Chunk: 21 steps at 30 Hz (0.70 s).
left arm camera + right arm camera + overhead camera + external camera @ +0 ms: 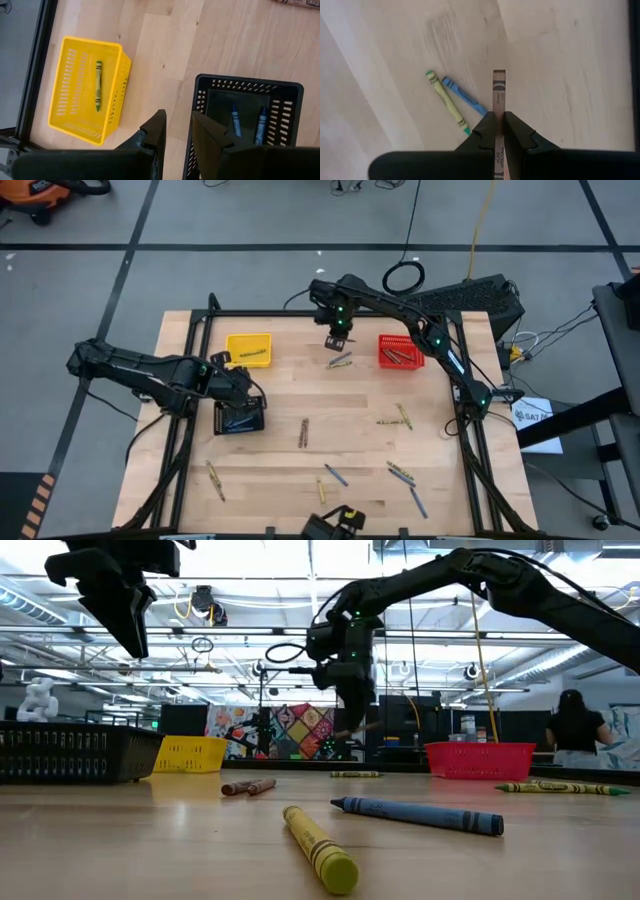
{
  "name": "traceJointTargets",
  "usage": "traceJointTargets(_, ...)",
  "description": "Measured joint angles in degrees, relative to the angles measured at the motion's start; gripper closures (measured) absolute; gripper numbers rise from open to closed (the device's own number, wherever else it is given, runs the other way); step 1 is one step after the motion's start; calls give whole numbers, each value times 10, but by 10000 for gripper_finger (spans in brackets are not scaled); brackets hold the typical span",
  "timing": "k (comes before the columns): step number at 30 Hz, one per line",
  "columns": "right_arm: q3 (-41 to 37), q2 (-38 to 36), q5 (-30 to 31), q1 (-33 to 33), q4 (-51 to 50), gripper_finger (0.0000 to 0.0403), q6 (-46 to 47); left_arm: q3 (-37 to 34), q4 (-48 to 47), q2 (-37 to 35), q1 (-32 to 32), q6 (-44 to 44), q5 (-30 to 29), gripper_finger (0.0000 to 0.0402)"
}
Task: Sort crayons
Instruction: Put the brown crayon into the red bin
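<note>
Right gripper [499, 131]: jaws pinched tight on a brown crayon [498, 92]; it hangs above the far middle of the table [280, 400], between the yellow basket [248, 350] and the red basket [400, 352].
Held crayon: its long axis runs level, crosswise to the fingers, one end poking out on each side of the jaws.
Below it: a green crayon [445, 101] and a blue crayon [464, 95] lie side by side on the wood, nearly touching, just left of the red basket.
Key relation: the red basket, already holding a few crayons, sits just to the right of the right gripper; judged, the drop calls for a short carry to the right, and this arm is by far the nearer one.
Left gripper [175, 132]: jaws part open with nothing between them; it hovers over the far rim of the black basket [247, 85] at the left of the table.
Black basket: two blue crayons inside.
Yellow basket: one green crayon inside.
Loose crayons [400, 472]: scattered across the middle and near side of the table, lying at mixed angles, well apart from both grippers.
</note>
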Motion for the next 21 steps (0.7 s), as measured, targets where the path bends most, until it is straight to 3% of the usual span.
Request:
traceJointTargets(7,0,-15,1,0,-13,403,14,0,-6,0,0,2,-5,317)
traceJointTargets(21,0,-114,18,-12,-52,403,42,-3,-19,0,21,14,-21,317)
